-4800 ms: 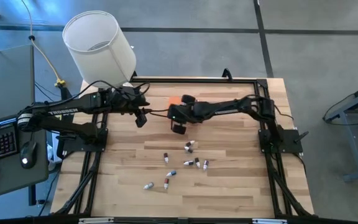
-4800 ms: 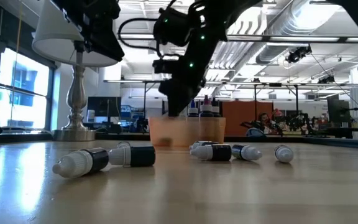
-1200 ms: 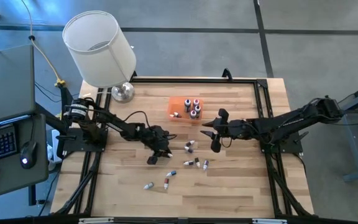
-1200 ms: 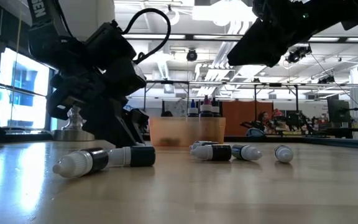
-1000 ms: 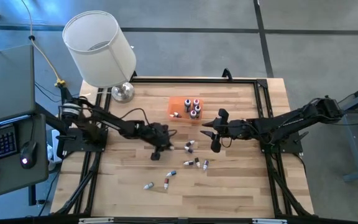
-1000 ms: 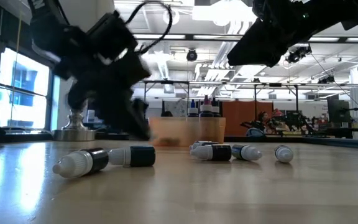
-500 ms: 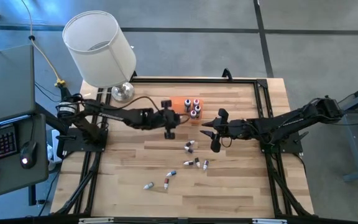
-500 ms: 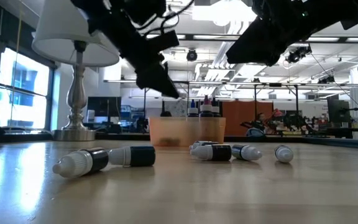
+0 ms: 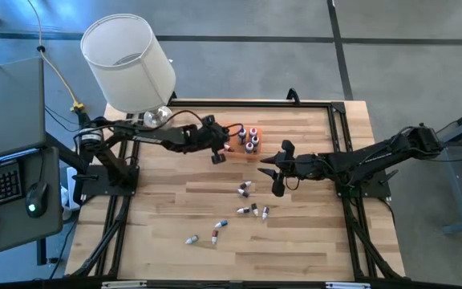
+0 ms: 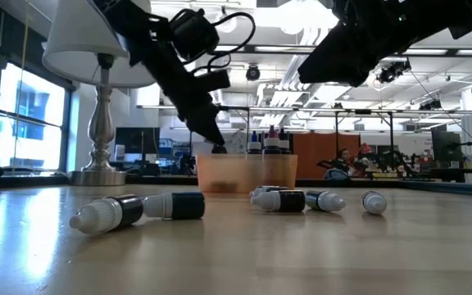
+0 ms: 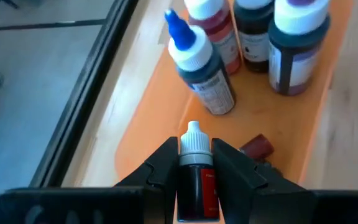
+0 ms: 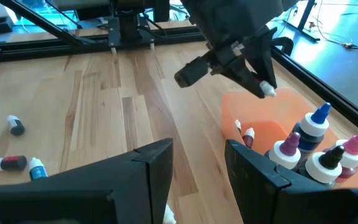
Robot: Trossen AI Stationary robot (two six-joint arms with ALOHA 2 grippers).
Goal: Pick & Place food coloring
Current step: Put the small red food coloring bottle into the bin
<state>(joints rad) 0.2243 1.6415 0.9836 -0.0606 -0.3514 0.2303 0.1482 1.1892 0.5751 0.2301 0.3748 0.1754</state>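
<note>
Orange tray (image 9: 229, 133) holds four upright bottles; left claw (image 11: 195, 163) clamps a fifth (image 11: 196, 174).

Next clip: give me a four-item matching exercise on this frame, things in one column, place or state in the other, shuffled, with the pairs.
Things:
1. left gripper
2. right gripper
3. orange tray
4. blue-tipped bottle

Places or states:
A. open, hovering over the table's middle
B. standing upright in the tray
C. shut on a red bottle, above the tray's edge
D. at the table's far side, holding upright bottles

Pairs: 1-C, 2-A, 3-D, 4-B
</note>
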